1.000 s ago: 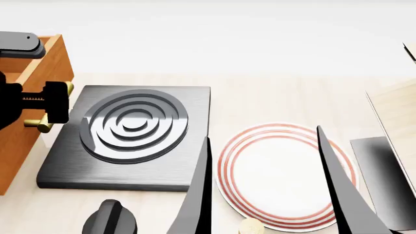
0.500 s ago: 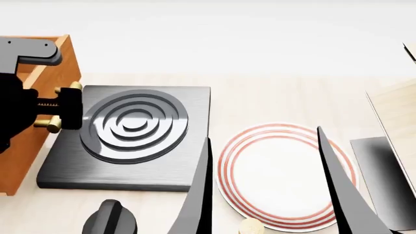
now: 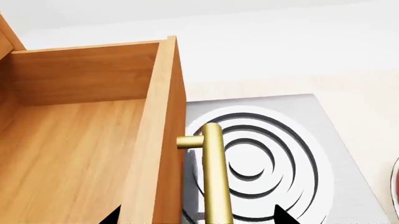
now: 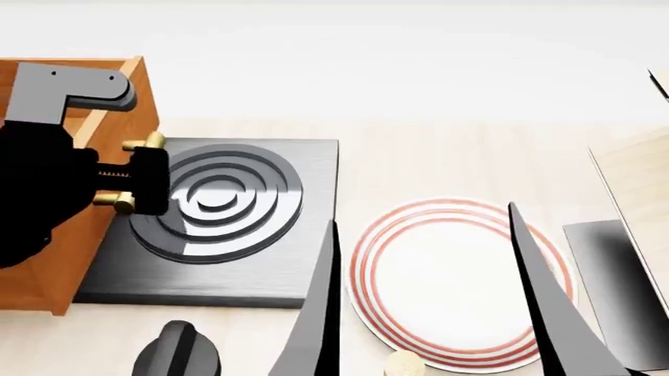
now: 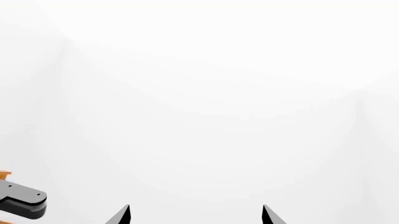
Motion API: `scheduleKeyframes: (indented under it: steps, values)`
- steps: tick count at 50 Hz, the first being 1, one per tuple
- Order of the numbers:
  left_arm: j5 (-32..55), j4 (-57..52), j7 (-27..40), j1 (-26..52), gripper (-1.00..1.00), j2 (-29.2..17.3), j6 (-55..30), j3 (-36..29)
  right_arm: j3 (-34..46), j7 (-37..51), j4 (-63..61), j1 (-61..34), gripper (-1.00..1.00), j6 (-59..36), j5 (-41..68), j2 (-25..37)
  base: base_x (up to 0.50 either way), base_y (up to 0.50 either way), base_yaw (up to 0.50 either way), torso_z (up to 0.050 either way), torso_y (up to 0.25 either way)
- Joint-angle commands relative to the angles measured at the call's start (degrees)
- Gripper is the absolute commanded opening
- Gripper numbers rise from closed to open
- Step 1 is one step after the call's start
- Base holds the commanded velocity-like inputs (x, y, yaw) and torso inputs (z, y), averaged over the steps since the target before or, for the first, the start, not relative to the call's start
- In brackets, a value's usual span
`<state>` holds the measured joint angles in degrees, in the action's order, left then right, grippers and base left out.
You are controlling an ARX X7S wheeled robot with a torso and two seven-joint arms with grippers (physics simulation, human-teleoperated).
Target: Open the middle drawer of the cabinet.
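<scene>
The middle drawer (image 3: 81, 154) is an orange-brown wooden box, pulled out, with its bare inside showing in the left wrist view. Its front (image 4: 65, 251) carries a brass bar handle (image 3: 214, 177). My left gripper (image 3: 196, 217) is open. Its dark fingertips (image 3: 281, 215) stand wide apart, one beyond the handle and one over the drawer's inner side. From the head camera the left gripper (image 4: 131, 178) covers the middle of the handle (image 4: 150, 143). Only a sliver of the cabinet (image 3: 5, 37) shows. My right gripper (image 4: 424, 214) hangs open and empty over the plate.
A dark stove plate (image 4: 262, 266) with concentric rings lies right beside the drawer front. A white plate with red rings (image 4: 361, 258) sits to its right. A pale wood box (image 4: 638, 180) and a grey slab (image 4: 616, 266) are at far right, a black knob (image 4: 178, 352) in front.
The drawer and my left gripper have moved steadily to the right together, so the drawer front now overlaps the stove plate's left edge. The right arm has not moved.
</scene>
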<state>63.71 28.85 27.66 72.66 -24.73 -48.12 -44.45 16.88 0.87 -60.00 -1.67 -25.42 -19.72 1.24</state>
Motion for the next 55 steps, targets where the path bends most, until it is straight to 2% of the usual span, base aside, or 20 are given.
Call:
scheduleKeyframes:
  steps: [1, 33, 55]
  values:
    - [2.27, -2.19, -0.81, -1.34, 1.0, 2.66, -0.32, 1.41, -1.29, -1.59, 0.01, -0.19, 1.0, 0.0, -0.79, -1.19, 0.0, 0.0, 0.0, 0.0, 0.0]
    - [5.0, -8.39, 6.18, -3.25, 1.0, 4.06, -0.71, 3.24, -0.73, -1.6, 0.01, 0.01, 1.0, -0.16, -0.85, -1.19, 0.0, 0.0, 0.0, 0.0, 0.0]
    - [-7.38, -27.57, 16.44, -6.86, 1.0, -2.07, 6.49, -1.01, -0.31, -1.77, 0.01, -0.07, 1.0, -0.58, -0.99, -1.18, 0.0, 0.0, 0.0, 0.0, 0.0]
